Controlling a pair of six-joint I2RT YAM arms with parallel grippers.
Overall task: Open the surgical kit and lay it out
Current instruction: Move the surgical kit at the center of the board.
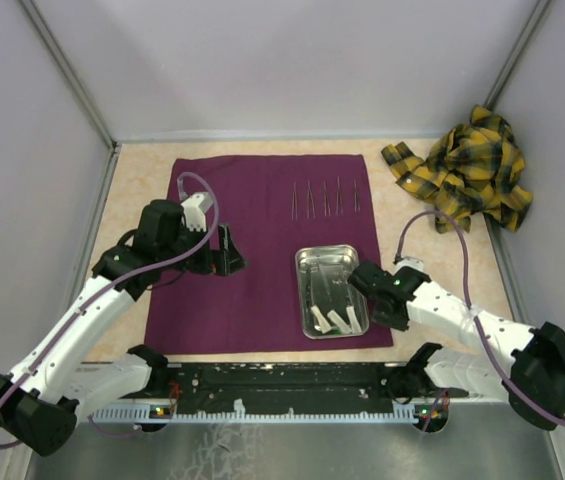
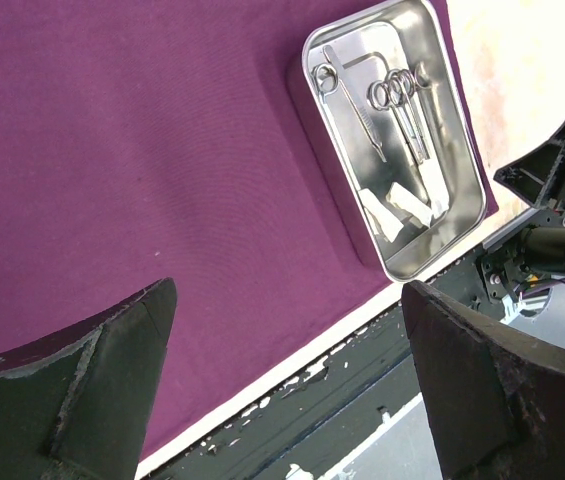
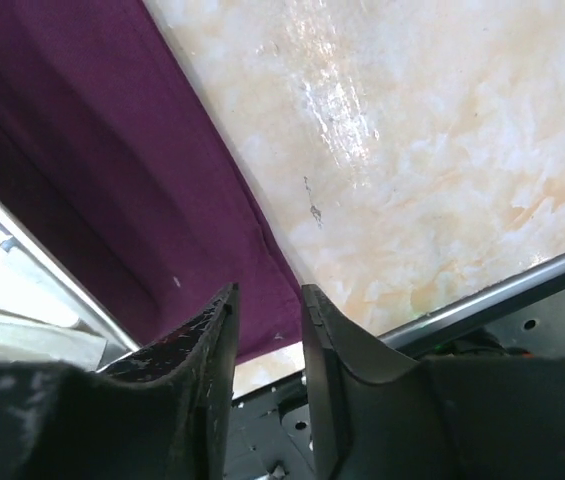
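The purple cloth (image 1: 252,290) lies spread flat on the table (image 1: 432,250). The steel tray (image 1: 337,262) sits on its near right part, holding scissors (image 2: 402,100) and white pieces (image 2: 397,205). The right gripper (image 3: 267,300) hangs just right of the tray, over the cloth's near right corner. Its jaws are parted by a narrow gap, with nothing between them. The left gripper (image 2: 287,290) hovers over the cloth's left part, spread wide and holding nothing.

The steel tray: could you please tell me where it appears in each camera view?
Top external: steel tray right of centre, on the purple cloth, near right part.
Left wrist: upper right, instruments inside.
Right wrist: probably the shiny edge at far left.
Shared landmark: the purple cloth.
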